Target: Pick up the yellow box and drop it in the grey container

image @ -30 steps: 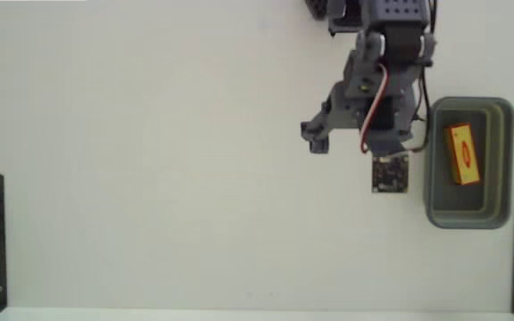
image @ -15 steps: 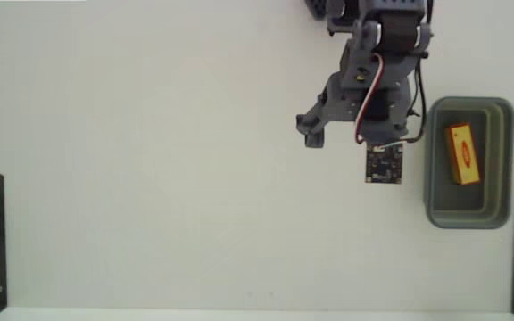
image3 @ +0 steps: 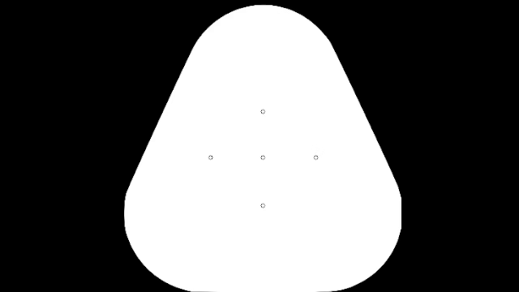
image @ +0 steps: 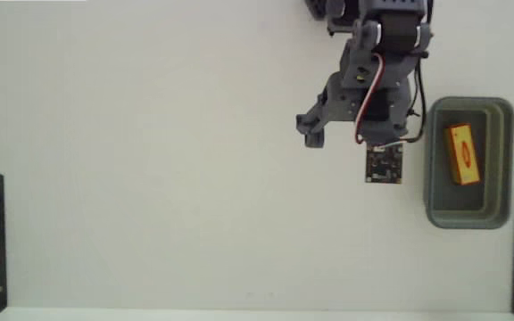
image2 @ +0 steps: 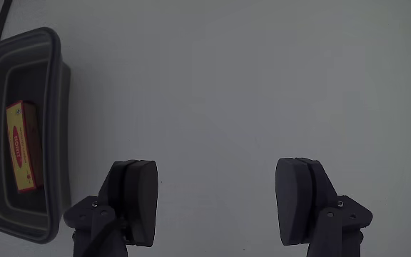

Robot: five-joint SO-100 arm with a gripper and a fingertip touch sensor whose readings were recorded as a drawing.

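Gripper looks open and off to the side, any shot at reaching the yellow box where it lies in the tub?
Probably yes. The yellow box lies flat in the grey container, uncovered and open from above. The gripper is open, empty and just beside the tub; only the walls could crowd the fingers.

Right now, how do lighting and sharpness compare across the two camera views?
Fixed view: bright, nearly washed-out table, soft focus, yellow box still legible in the grey container. Wrist view: dimmer, even grey, open gripper in silhouette, no glare.

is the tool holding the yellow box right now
No, in the wrist view the tool is wide open with nothing between its fingers, and the yellow box lies inside the grey container.
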